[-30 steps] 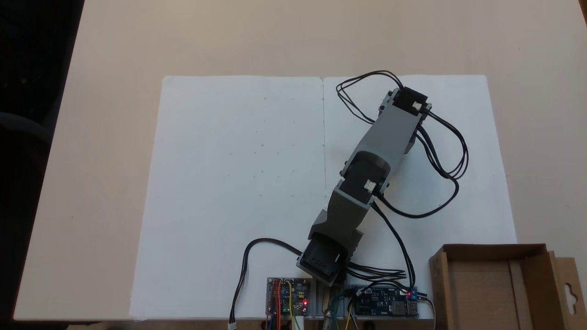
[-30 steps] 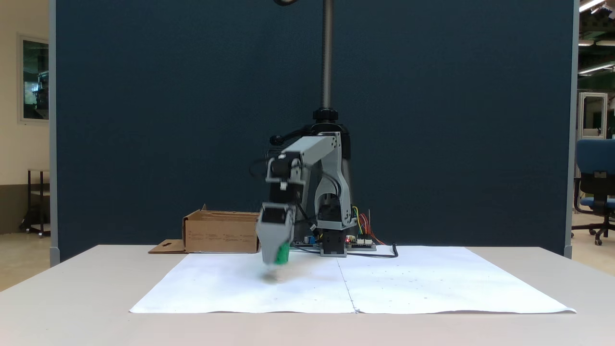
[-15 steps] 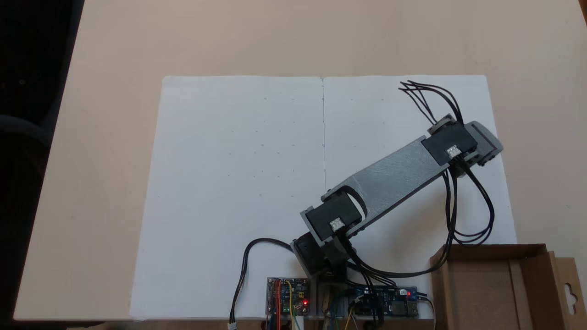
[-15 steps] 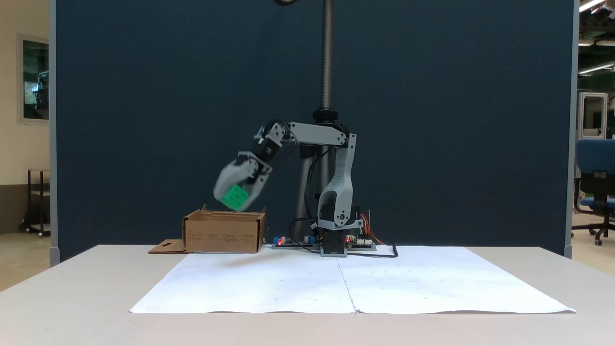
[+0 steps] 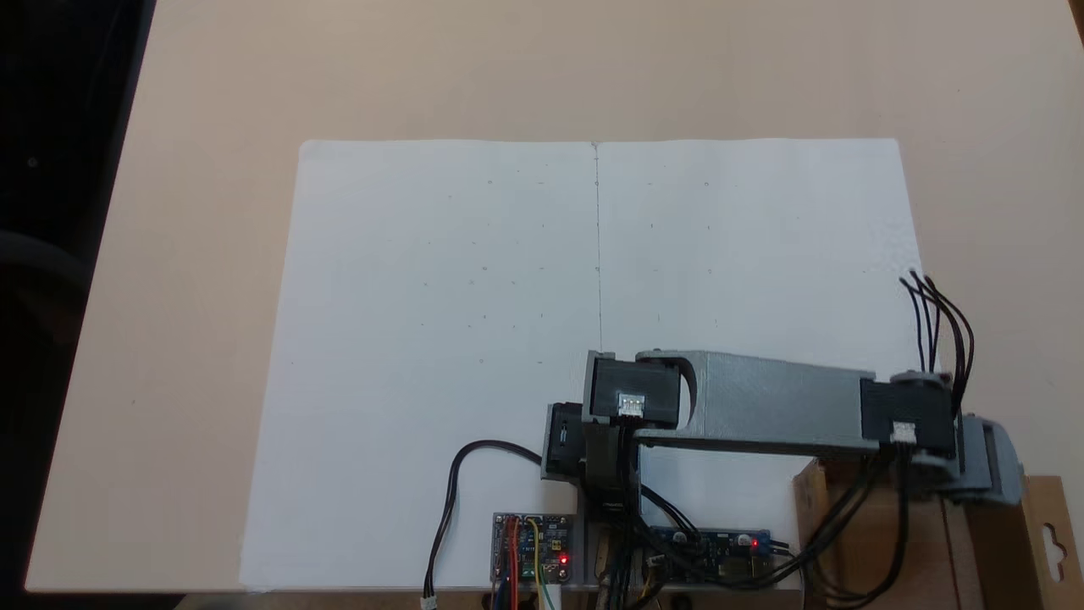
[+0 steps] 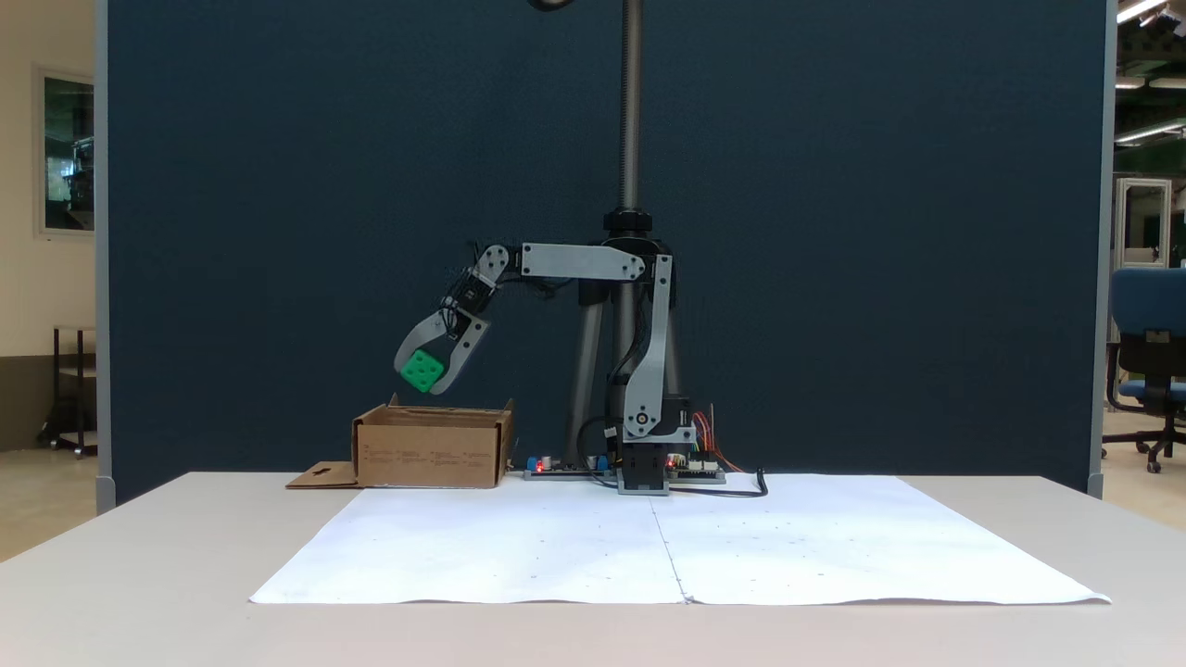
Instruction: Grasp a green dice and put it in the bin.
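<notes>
The green dice hangs in the air above the bin, held between the grey fingers of my gripper, which is shut on it. The bin is a low brown cardboard box with a side flap lying flat on the table. From above, the bin sits at the bottom right with its hang-hole flap; my grey arm reaches across it, and the wrist covers the dice there.
White paper sheets cover the middle of the beige table. Circuit boards and black cables lie by the arm's base. A dark blue partition and a metal pole stand behind the arm.
The arm lifted the dice off the paper and swung it round toward the bin; the gripper now hangs over the box, which it had not yet reached half a second ago.
</notes>
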Available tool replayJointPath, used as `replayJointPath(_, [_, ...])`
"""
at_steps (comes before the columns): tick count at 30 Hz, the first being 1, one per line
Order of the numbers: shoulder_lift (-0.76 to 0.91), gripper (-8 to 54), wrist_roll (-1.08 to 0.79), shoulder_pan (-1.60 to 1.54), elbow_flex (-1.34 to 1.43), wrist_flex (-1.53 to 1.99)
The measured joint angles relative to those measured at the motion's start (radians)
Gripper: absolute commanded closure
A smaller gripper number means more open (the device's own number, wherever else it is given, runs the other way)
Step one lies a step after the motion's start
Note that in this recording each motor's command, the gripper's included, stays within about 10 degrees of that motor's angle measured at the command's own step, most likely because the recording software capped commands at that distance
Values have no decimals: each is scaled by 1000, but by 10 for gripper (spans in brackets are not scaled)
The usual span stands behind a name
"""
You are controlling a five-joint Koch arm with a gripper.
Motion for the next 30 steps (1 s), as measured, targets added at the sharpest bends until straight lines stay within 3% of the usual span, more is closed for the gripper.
replayJointPath(6, [-97, 286, -86, 54, -2, 0])
replayJointPath(10, [-141, 111, -106, 54, -8, -3])
replayJointPath(12, [-150, 57, -107, 54, -6, -3])
replayJointPath(23, [-138, 52, -107, 44, -6, -3])
replayJointPath(30, [34, 33, 5, -166, -6, -117])
